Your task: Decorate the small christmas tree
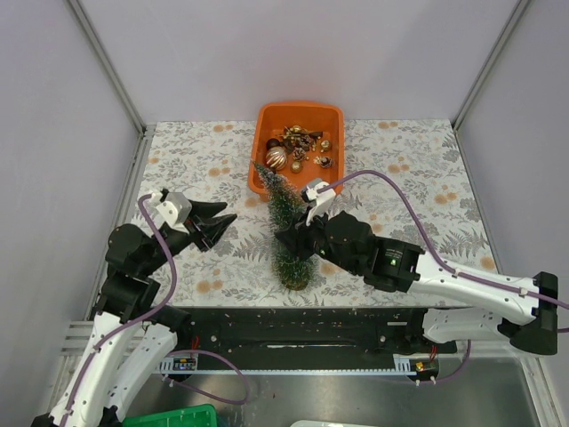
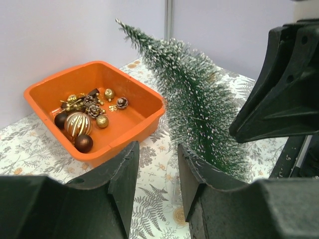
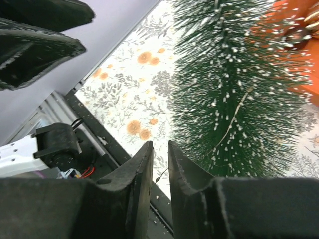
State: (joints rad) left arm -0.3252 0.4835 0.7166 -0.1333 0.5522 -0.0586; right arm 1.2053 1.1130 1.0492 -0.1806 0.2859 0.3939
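The right arm's fingers [image 3: 142, 174] stand only a sliver apart with nothing between them, just beside the lower flank of the small christmas tree [image 3: 234, 99], whose frosted bristles fill the right wrist view. A thin pale strand [image 3: 234, 119] lies among those bristles; what it is cannot be told. The left arm's fingers [image 2: 124, 174] are parted wider, also empty, and point toward the tree from the other side without touching it. The tree stands on its base on the floral tabletop [image 1: 400, 178], between the arms and the orange tray [image 2: 132, 130], and it appears to lean, its tip reaching toward the tray's near corner. In the tray lie a striped gold ball [image 2: 77, 124], a dark brown ball [image 2: 83, 143], a small gold ball [image 2: 102, 121] and pinecones [image 2: 121, 102]. Apart from that strand, no ornament shows on the tree, so the decorating looks barely begun. The step in hand seems to be tending the tree itself. The next move likely calls for the right arm to close its fingers on the tree itself.
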